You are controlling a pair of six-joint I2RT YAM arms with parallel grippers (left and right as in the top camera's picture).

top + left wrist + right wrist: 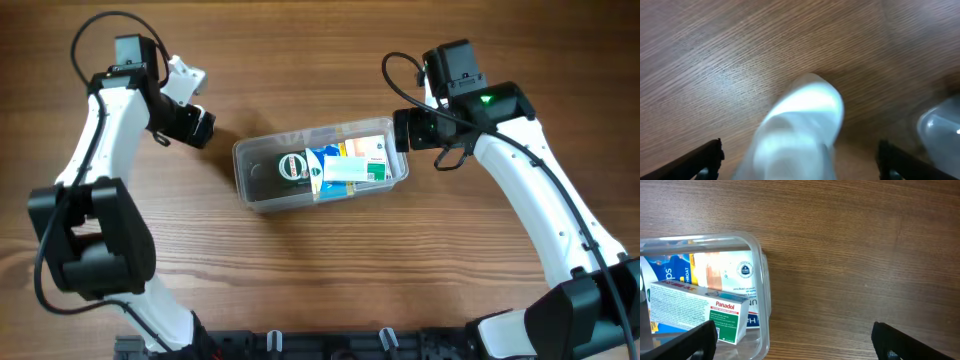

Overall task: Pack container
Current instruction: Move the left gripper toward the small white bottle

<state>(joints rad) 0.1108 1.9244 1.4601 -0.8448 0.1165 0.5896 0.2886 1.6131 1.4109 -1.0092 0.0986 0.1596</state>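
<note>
The clear plastic container [252,190] lies in the middle of the table. In it are a round dark green tin [293,167], a blue box [322,158] and a white Panadol box [345,170]. My left gripper [200,128] is up and left of the container's left end. In the left wrist view its jaws [800,150] are wide open around a blurred white object [800,125] and do not touch it; a container corner [940,130] shows at the right. My right gripper [402,130] is open and empty at the container's right end [762,280], where the Panadol box [695,310] also shows.
The table is brown wood [320,280]. Both arms' white links reach in from the lower corners. Black cables loop above each wrist.
</note>
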